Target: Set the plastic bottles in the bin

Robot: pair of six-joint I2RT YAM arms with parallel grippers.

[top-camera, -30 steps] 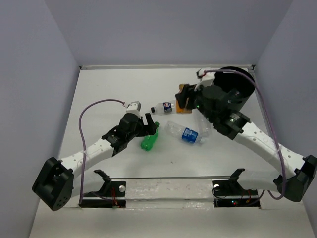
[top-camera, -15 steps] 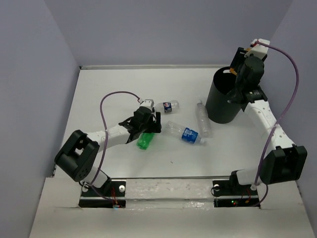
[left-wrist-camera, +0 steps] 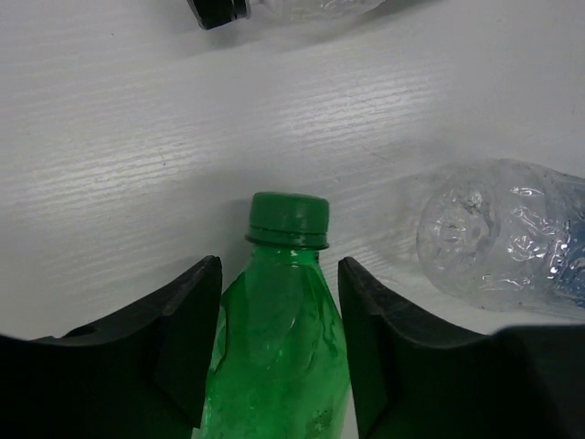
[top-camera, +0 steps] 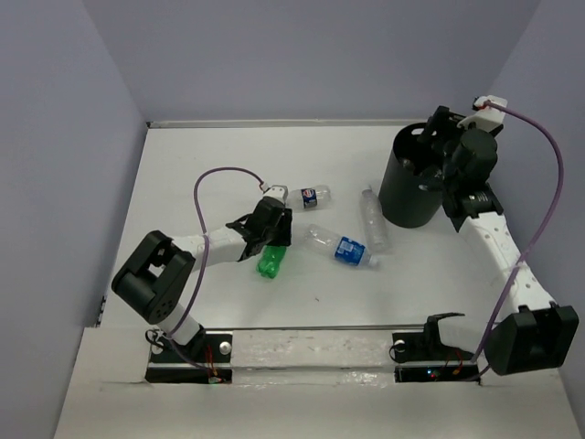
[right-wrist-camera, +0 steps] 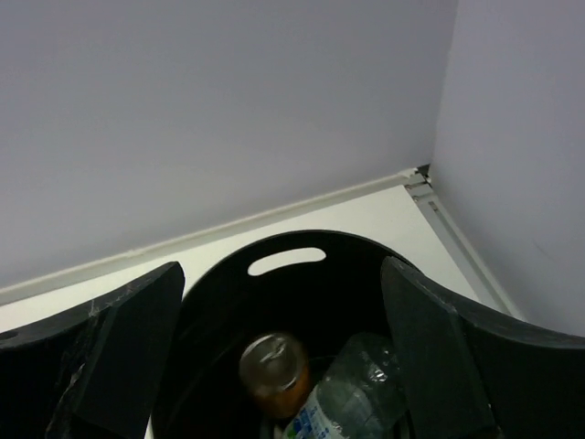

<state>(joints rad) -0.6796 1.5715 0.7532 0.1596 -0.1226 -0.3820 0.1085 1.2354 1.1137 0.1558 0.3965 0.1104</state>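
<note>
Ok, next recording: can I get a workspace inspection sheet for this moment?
Surface: white table, no spills seen.
Job's things: green plastic bottle; blue-labelled clear bottle, small dark-labelled bottle and plain clear bottle lying loose; black round plastic bin holds an orange bottle and a labelled clear bottle.
Clutter: nothing seen.
Hands: left hand straddles the green bottle, grip unclear; right hand open above the bin.
Cables: left purple cable and right purple cable loop free.
Surroundings: plain grey walls.

Left wrist: green bottle (left-wrist-camera: 274, 366) sits between the left end effector (left-wrist-camera: 279, 265) fingers, base cropped at the bottom edge, contact unclear. Clear bottle (left-wrist-camera: 503, 238) to its right and dark-capped bottle (left-wrist-camera: 224, 11) ahead are both cropped. Right wrist: orange bottle (right-wrist-camera: 271, 370) beyond the right end effector (right-wrist-camera: 281, 270), lower part cropped.
</note>
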